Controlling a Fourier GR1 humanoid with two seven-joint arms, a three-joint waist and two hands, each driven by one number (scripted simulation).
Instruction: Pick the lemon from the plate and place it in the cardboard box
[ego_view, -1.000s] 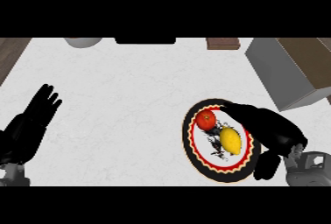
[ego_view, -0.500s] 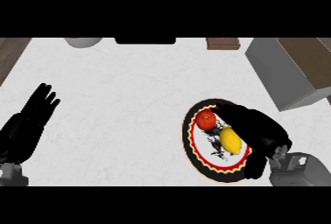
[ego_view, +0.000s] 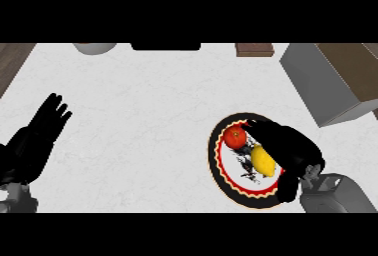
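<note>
The yellow lemon (ego_view: 263, 160) lies on a round plate (ego_view: 215, 161) with a black rim and red zigzag border, at the lower right of the counter. A red tomato (ego_view: 235, 136) sits beside it at the plate's far end. My right hand (ego_view: 294, 150) rests against the lemon's right side. Its fingers arch past the lemon's far end and its thumb hangs near the plate's near rim, and most of the lemon still shows. The cardboard box (ego_view: 317, 85) stands open at the far right, beyond the plate. My left hand (ego_view: 33, 145) rests open at the left edge.
Along the counter's back edge stand a grey bowl (ego_view: 94, 47), a flat black object (ego_view: 166, 46) and a small brown block (ego_view: 255, 49). White counter (ego_view: 140, 110) stretches between the two hands.
My right forearm and hand have shifted slightly left, closer onto the plate and against the lemon. Lemon, tomato and left hand have stayed where they were.
</note>
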